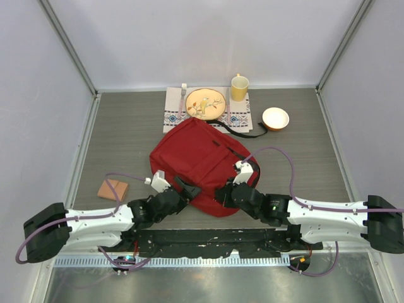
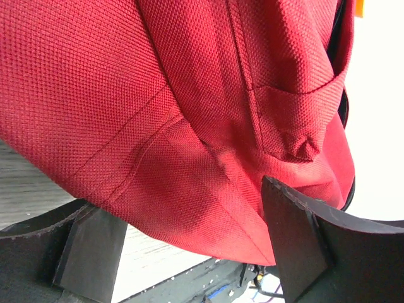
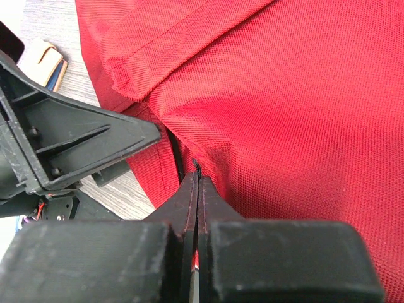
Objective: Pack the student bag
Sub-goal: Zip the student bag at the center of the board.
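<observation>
Left gripper (image 2: 178, 201) jaws stand wide apart, straddling the near corner of the bag (image 1: 199, 158) without gripping; closing here would likely bunch loose fabric rather than catch a zip. Right gripper (image 3: 197, 180) is fully closed, tips at a dark seam of the bag, which lies flat on the table (image 1: 126, 126). Whether it pinches anything cannot be told, so a pull may slip.

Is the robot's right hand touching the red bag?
Touching. In the right wrist view, the right gripper has its shut fingers pressed into the red student bag at a seam. Only a thin dark line shows between them, with no gap.
</observation>
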{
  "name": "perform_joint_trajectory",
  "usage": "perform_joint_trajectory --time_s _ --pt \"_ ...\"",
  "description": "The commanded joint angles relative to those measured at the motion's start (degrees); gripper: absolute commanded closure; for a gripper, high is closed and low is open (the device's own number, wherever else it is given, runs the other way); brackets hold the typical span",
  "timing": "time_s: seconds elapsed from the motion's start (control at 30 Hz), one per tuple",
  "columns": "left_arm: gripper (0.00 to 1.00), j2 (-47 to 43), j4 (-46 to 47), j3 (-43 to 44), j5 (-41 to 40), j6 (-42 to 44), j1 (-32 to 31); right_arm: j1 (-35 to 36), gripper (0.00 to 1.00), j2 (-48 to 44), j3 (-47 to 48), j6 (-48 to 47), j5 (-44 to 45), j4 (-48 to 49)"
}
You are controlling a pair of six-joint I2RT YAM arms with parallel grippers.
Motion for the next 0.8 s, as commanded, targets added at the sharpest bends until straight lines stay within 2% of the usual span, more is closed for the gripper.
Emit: perform_joint_trajectory --time_s 0.0,0.07,0.1,0.2,0.3,0.4,0.43,0.47,0.57,0.6,0.67,0.7,0.77 --pt "0.21 3.02 9.25 0.12 -3.86 -0.27 -0.22 0.34 0.99 -0.28 2.31 -0.51 1.21 2.88" --pt "0.27 3.82 13.83 -1.64 -4.3 -0.45 -0.13 0.34 0.99 -0.37 2.22 -0.43 0.95 3.06" --pt "0.35 4.78 14.28 -1.82 -4.3 -0.97 0.04 0.43 0.99 -0.45 2.22 -0.34 0.86 2.97" --pt "0.45 7.06 15.33 -1.39 -3.61 -0.71 0.13 0.43 0.99 -0.45 1.96 0.01 0.95 2.97" --pt "0.45 9.09 17.44 -0.68 -2.73 -0.28 0.22 0.43 0.99 -0.02 1.95 0.1 1.04 2.97" --pt "0.4 11.55 19.37 -0.24 -2.02 -0.27 0.31 0.52 0.99 0.77 2.22 0.1 1.04 3.23" --pt "0.42 12.43 20.68 -0.33 -1.84 -0.19 0.31 0.52 0.99 1.04 2.31 0.01 0.95 3.23" --pt "0.46 13.04 21.57 -0.42 -1.76 -0.19 0.39 0.52 0.99 1.74 2.39 -0.07 0.78 3.41" --pt "0.68 14.19 23.86 -0.68 -1.4 -0.01 0.31 0.52 0.99 2.71 2.57 -0.08 -0.1 4.28" --pt "0.8 14.45 24.03 -0.68 -1.23 -0.01 0.39 0.52 0.99 3.23 2.57 0.01 -0.63 4.55" --pt "0.89 14.63 24.39 -0.68 -1.32 -0.01 0.31 0.52 0.99 3.59 2.66 0.1 -0.89 4.55" --pt "0.97 14.63 24.39 -0.86 -1.4 -0.01 0.31 0.52 0.99 3.68 2.74 0.01 -0.9 4.47" --pt "1.0 14.37 24.3 -1.03 -1.67 -0.01 0.39 0.6 0.99 3.5 2.66 -0.07 -0.81 4.38"
